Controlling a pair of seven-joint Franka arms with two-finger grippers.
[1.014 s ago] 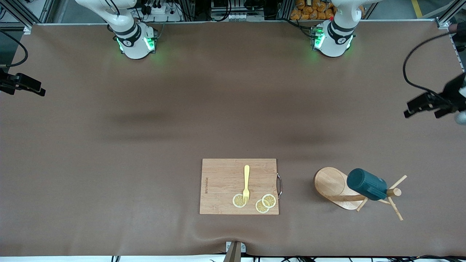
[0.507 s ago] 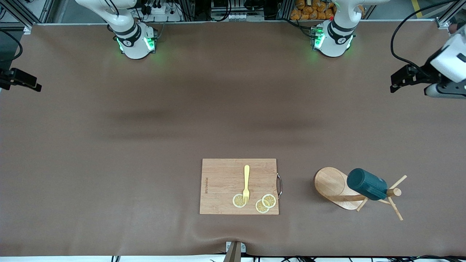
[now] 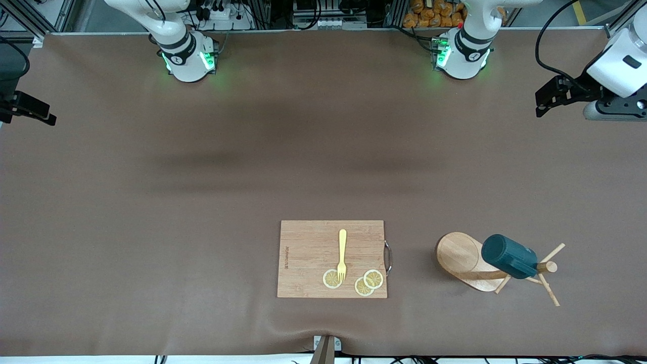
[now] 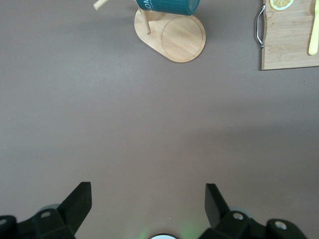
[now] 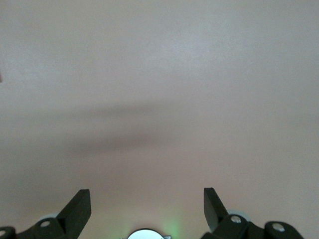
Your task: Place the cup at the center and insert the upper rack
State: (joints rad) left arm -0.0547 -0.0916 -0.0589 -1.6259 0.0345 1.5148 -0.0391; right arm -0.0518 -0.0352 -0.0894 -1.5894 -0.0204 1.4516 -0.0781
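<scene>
A: Where's the cup rn?

B: Dark teal cup (image 3: 508, 256) is hung on the wooden cup rack (image 3: 498, 265), slid over one of its upper pegs, mouth toward the pole. Rack stands w/ its oval base (image 3: 459, 255) on the bench (image 3: 202, 202), near the front camera, toward the left arm's end.

A: Long axis?

B: Tilted, running along the peg, closed end pointing up and toward the bench middle. In the left wrist view it's just at the frame edge (image 4: 167, 6), base under it.

A: So is it "at center"?

B: No. It's on the rack, not at bench center. Cutting board (image 3: 332, 258) beside it w/ a yellow fork (image 3: 342, 255) and lemon slices (image 3: 367, 282) is closer to the middle.

A: Which arm's nearer?

B: Left gripper (image 3: 551, 96), I'd judge. It hangs over the bench edge at the left arm's end, jaws spread wide, nothing between them (image 4: 144, 206). Cup lies straight ahead of those jaws, toward the front camera.

A: And the right?

B: Right gripper (image 3: 35, 112) waits over the bench edge at the right arm's end, jaws spread too (image 5: 144, 206), only bare bench under it. Well apart from the cup.
</scene>
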